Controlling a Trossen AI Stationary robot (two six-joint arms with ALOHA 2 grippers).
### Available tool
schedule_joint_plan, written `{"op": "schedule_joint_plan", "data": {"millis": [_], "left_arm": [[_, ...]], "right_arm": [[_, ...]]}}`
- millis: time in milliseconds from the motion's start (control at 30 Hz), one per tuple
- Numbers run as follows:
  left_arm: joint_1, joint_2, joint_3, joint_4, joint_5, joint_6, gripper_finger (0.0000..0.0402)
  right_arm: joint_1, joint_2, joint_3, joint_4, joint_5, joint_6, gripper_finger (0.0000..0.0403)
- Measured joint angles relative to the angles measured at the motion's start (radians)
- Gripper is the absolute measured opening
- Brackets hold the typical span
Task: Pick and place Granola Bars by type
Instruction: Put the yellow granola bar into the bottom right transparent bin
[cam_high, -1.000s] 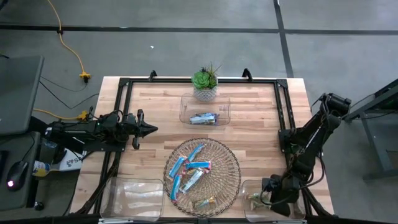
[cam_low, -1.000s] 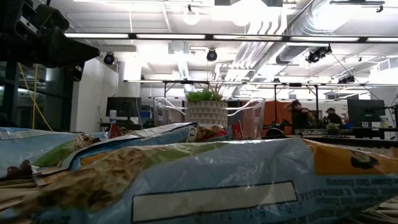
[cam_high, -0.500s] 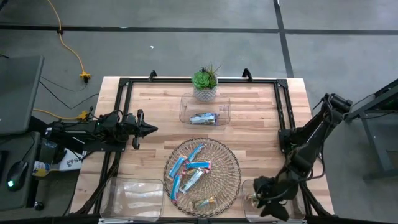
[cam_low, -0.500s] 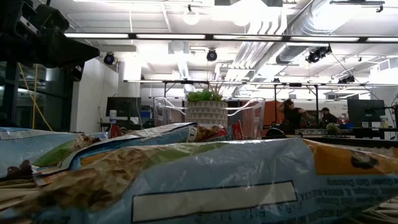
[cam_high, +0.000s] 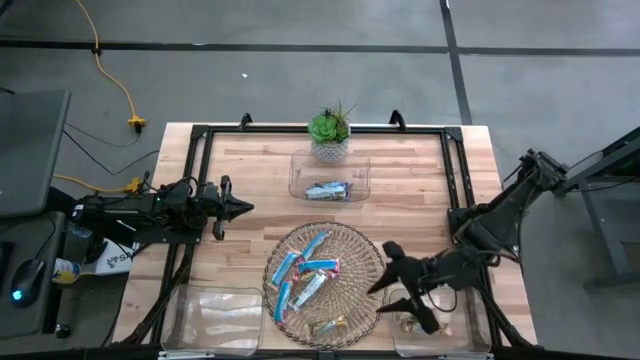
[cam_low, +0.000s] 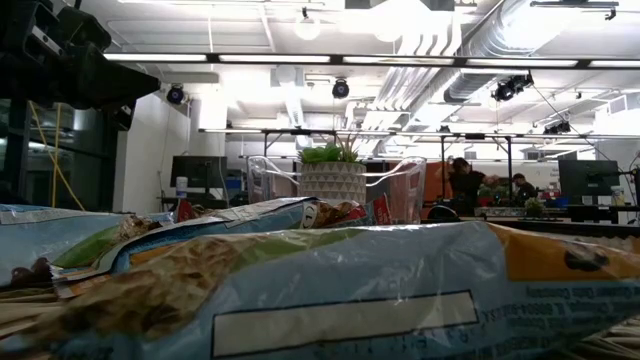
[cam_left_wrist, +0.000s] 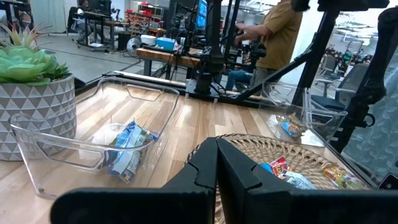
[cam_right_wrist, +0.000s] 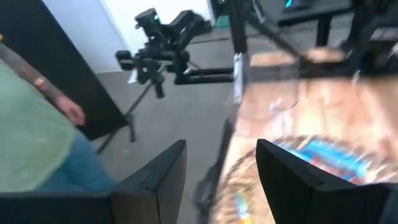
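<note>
Right end effector (cam_high: 396, 290) open, beside Granola Bars (cam_high: 305, 280).

Right end effector (cam_high: 398, 288) now beside tray (cam_high: 372, 262)

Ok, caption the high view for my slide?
Right claw open between wicker tray and right bin; left claw waits shut at table's left.

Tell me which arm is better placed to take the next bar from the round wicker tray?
The right. Its open end effector hangs beside the round wicker tray of blue wrapped bars; the left end effector, shut, waits at the table's left edge.
</note>
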Motion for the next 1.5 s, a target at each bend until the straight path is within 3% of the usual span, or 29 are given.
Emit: {"op": "schedule_joint_plan", "data": {"millis": [167, 267, 633, 967, 1500], "left_arm": [[0.000, 0.000, 0.000, 0.000, 0.000, 0.000, 0.0001], [0.000, 0.000, 0.000, 0.000, 0.000, 0.000, 0.0001], [0.000, 0.000, 0.000, 0.000, 0.000, 0.000, 0.0001], [0.000, 0.000, 0.000, 0.000, 0.000, 0.000, 0.0001], [0.000, 0.000, 0.000, 0.000, 0.000, 0.000, 0.0001]], "right_arm": [[-0.054, 0.034, 0.000, 0.006, -0.022, -0.093, 0.0177], [-0.088, 0.086, 0.000, 0.006, -0.088, -0.092, 0.0177], [-0.146, 0.388, 0.115, 0.001, -0.282, -0.182, 0.0177], [-0.133, 0.600, 0.164, -0.042, -0.282, -0.194, 0.0177], [-0.092, 0.698, 0.163, -0.057, -0.202, -0.166, 0.0177]]}}
